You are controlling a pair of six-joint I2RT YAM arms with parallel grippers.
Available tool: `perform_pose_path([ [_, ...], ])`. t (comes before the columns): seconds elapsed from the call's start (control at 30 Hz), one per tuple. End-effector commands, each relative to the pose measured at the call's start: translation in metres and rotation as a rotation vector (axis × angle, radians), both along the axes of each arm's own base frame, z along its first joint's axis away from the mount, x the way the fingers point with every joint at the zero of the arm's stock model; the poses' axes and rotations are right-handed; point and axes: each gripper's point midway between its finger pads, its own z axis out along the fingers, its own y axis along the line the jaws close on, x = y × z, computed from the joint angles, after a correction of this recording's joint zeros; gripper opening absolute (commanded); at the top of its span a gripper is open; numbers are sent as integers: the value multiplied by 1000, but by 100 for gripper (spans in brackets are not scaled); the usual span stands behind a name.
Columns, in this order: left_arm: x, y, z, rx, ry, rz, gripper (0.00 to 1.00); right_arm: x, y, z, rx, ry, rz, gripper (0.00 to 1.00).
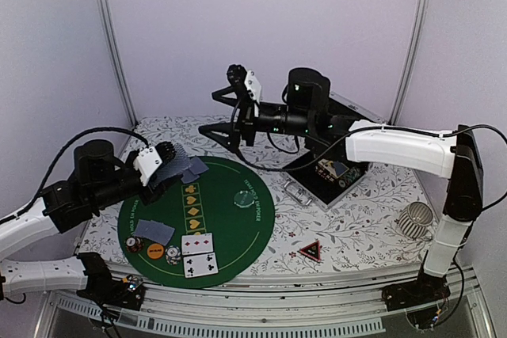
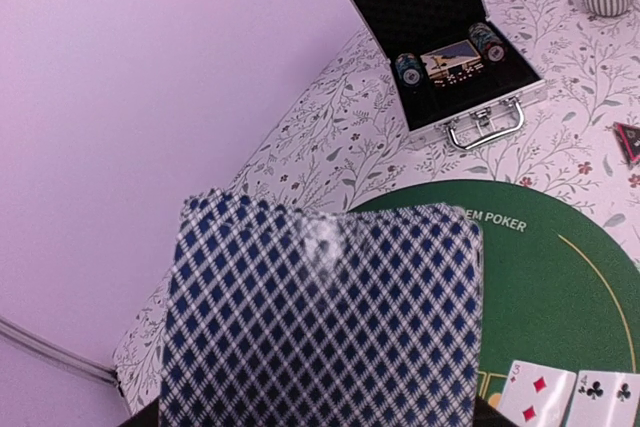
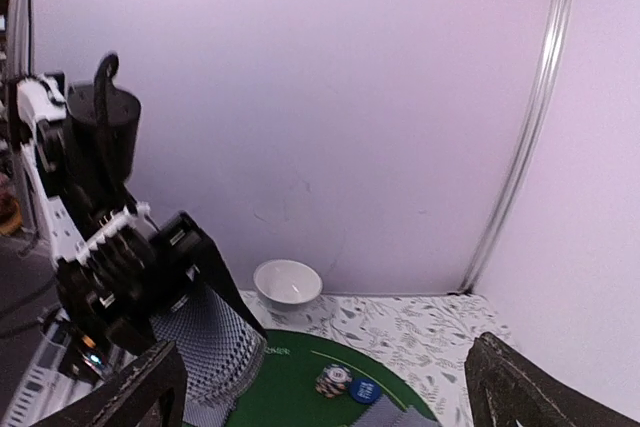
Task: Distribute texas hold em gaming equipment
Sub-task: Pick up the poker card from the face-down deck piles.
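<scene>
My left gripper [image 1: 161,165] is part open around a fanned deck of blue-diamond-backed playing cards [image 2: 320,317], held over the left rim of the green poker mat [image 1: 238,227]. My right gripper [image 1: 214,112] hangs wide open and empty above the mat's far edge, its fingertips [image 3: 135,397] apart. Face-down cards [image 1: 194,168] lie on the mat just beyond the deck. More face-down cards [image 1: 154,231], two face-up cards [image 1: 198,252], striped chip stacks [image 1: 164,255] and an orange disc [image 1: 135,244] sit at the near left. A clear disc [image 1: 242,197] lies mid-mat. The red-black triangle token [image 1: 310,250] rests on the cloth.
An open metal case [image 2: 440,47] with chip rolls stands right of the mat. A white ribbed cup [image 1: 416,219] sits far right. A white bowl [image 3: 287,282] stands by the left wall behind the left arm. A floral cloth [image 1: 372,211] covers the table.
</scene>
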Motion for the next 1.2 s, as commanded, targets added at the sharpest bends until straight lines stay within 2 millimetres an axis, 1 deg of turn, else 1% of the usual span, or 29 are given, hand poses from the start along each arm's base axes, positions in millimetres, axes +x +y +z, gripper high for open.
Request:
perform_pose_path([
  [0.0, -9, -9, -5, 9, 6, -63, 57, -25, 16, -26, -120, 548, 212, 99],
  [0.07, -9, -10, -5, 10, 8, -66, 57, -21, 23, -33, -147, 628, 202, 99],
  [0.13, -10, -11, -5, 6, 10, -69, 57, -16, 32, -46, -197, 692, 166, 99],
  [0.2, -10, -11, -4, 4, 11, -74, 57, -12, 40, -56, -241, 711, 142, 99],
  [0.23, -10, -12, -5, 4, 11, -75, 57, -14, 44, -64, -271, 717, 139, 99],
  [0.43, -11, -12, -4, 2, 12, -80, 57, -15, 61, -71, -298, 722, 171, 100],
  [0.5, -12, -13, -4, 1, 11, -84, 57, -12, 67, -79, -310, 737, 169, 99],
  [0.57, -12, -13, -4, 1, 13, -87, 57, -7, 72, -83, -312, 743, 148, 98],
  [0.63, -12, -13, -4, -1, 13, -89, 57, 4, 75, -90, -318, 749, 92, 95],
  [0.77, -11, -11, -2, -1, 5, -76, 57, 10, 73, -101, -347, 743, 38, 91],
  [0.87, -9, -10, -1, -3, 0, -65, 56, 14, 65, -102, -371, 716, -11, 87],
  [1.0, -8, -9, -1, 0, -3, -56, 56, 19, 52, -89, -373, 666, -73, 84],
  [1.17, -7, -10, -1, 3, -1, -54, 56, 19, 43, -81, -383, 635, -101, 76],
])
